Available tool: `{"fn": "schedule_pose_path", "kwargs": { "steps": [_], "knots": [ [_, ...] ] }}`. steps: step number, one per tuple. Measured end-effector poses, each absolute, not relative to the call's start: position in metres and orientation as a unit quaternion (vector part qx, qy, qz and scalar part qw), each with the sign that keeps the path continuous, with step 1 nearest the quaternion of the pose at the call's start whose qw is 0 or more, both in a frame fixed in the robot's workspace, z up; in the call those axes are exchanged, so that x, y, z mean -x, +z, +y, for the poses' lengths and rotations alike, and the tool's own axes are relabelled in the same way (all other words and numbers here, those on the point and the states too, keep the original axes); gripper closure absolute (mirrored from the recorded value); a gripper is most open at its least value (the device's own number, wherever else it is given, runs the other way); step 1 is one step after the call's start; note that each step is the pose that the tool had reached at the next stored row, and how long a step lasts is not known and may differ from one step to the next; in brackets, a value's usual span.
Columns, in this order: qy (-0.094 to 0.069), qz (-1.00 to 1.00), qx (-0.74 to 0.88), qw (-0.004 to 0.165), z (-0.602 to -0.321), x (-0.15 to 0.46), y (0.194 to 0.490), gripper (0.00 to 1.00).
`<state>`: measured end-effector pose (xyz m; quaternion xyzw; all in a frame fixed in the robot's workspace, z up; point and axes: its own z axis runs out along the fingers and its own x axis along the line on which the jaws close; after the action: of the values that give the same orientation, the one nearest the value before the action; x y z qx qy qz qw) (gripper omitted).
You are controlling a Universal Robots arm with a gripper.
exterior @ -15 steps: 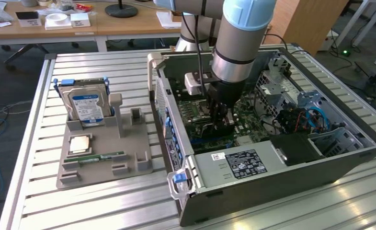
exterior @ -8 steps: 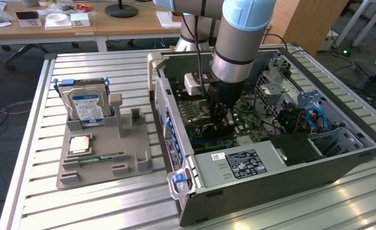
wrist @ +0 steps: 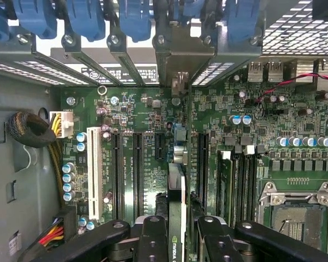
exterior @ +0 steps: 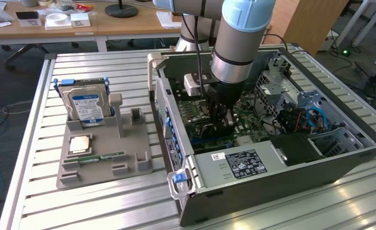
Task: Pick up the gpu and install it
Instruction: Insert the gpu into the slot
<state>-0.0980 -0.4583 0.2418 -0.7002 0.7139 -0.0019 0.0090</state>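
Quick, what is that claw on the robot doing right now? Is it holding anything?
Gripper: shut on the gpu, held on edge above the motherboard inside the computer case.

Even, bright indoor light; glare streaks the slatted table [exterior: 111, 201].

The arm reaches straight down, wrist vertical, its gripper [exterior: 221, 120] low with both black fingers [wrist: 153, 237] clamped on a thin upright card.
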Motion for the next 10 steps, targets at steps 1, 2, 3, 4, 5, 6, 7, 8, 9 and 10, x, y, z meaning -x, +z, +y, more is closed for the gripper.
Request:
{"fn": "schedule_pose_path", "kwargs": {
  "steps": [1,2,3,4,5,6,7,8,9,10],
  "knots": [
    [-0.002,0.714,0.7,0.009,-0.4583,0.098,0.2418,0.74],
    [-0.002,0.714,0.7,0.009,-0.4583,0.098,0.2418,0.74],
    [-0.002,0.714,0.7,0.009,-0.4583,0.098,0.2418,0.74],
    [-0.002,0.714,0.7,0.009,-0.4583,0.0981,0.2417,0.74],
    [-0.002,0.714,0.7,0.009,-0.4584,0.0985,0.2416,0.74],
    [-0.002,0.714,0.7,0.009,-0.4584,0.0989,0.2413,0.74],
    [-0.002,0.714,0.7,0.009,-0.4584,0.0992,0.2412,0.74],
    [-0.002,0.714,0.7,0.009,-0.4584,0.0994,0.2409,0.74],
    [-0.002,0.714,0.7,0.009,-0.4583,0.0994,0.2409,0.74],
    [-0.002,0.714,0.7,0.009,-0.4583,0.0994,0.2409,0.74]
  ]
}}
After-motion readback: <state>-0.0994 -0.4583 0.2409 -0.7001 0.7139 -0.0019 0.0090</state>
